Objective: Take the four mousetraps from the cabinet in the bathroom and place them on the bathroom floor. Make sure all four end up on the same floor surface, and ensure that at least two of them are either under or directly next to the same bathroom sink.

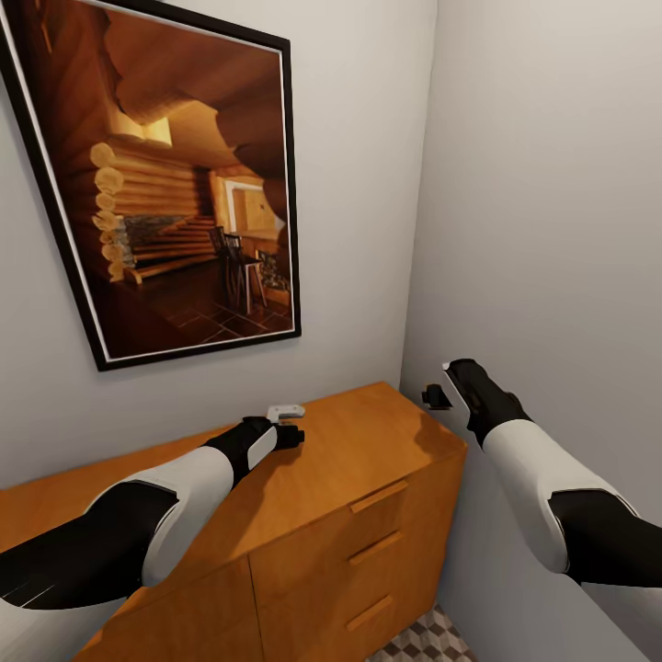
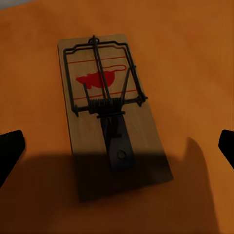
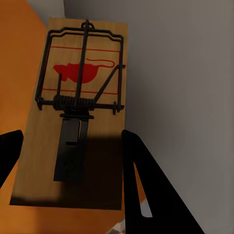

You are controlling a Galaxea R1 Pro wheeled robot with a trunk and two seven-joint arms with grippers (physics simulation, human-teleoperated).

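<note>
L fingers [image 2: 10, 150] spread wide, released, over a mousetrap [image 2: 109, 109] lying flat on the cabinet [image 1: 368, 478] surface. R fingers [image 3: 141, 165] grasp a second mousetrap [image 3: 80, 112] off the cabinet's wall end.

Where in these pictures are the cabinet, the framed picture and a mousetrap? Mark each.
cabinet [image 1: 368, 460]: head view, bare wooden top.
framed picture [image 1: 175, 175]: head view, middle of the print.
mousetrap [image 2: 109, 109]: left wrist view, its spring.
</note>
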